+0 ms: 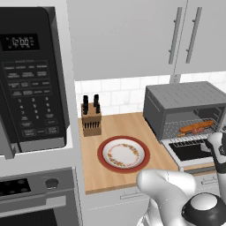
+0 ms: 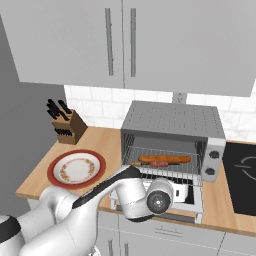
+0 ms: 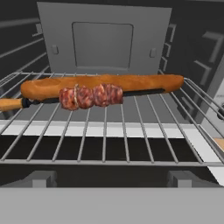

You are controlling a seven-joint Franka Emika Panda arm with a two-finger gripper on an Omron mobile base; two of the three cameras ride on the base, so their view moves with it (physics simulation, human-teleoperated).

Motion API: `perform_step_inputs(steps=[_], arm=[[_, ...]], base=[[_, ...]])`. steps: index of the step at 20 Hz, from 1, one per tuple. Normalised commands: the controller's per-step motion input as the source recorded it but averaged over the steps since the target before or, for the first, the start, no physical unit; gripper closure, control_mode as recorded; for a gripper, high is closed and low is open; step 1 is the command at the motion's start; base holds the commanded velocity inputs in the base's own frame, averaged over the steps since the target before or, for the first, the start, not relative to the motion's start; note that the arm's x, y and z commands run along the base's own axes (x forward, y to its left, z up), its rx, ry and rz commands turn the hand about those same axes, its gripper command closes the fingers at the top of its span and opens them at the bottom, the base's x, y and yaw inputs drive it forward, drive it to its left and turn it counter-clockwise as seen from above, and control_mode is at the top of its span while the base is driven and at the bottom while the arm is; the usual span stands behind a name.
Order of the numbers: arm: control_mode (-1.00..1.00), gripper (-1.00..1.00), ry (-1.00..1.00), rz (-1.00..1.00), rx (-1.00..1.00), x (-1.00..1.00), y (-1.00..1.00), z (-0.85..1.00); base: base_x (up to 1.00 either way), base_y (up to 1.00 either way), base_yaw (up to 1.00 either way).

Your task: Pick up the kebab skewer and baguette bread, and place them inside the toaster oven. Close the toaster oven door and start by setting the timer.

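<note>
While the toaster oven door [image 1: 190, 150] hangs open, the kebab skewer [image 3: 89, 96] lies against the baguette bread [image 3: 100, 84] on the toaster oven [image 2: 172, 135] rack. The gripper's [image 1: 211, 145] finger spacing cannot be told.

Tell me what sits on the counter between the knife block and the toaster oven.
In both base views, bare wooden counter separates the knife block from the toaster oven; the red-rimmed plate lies nearer the front edge.

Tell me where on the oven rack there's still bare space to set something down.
The front half of the wire rack is bare, from the kebab skewer forward to the toaster oven opening. The back is crowded: the skewer lies against the baguette bread, spanning nearly the full width.
</note>
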Motion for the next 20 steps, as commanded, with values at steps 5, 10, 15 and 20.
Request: perform_step_inputs(steps=[5,10,15,20], arm=[[-1.00,-1.00,-0.01,0.00,0.00,0.15,0.00,0.00],[-1.00,-1.00,0.00,0.00,0.00,0.03,0.00,0.00],[-1.00,-1.00,0.00,0.00,0.00,0.00,0.00,-0.03],[-1.00,-1.00,0.00,0.00,0.00,0.01,0.00,-0.01]], base=[[0.00,0.00,0.00],[0.00,0.00,0.00],[0.00,0.00,0.00],[0.00,0.00,0.00]])
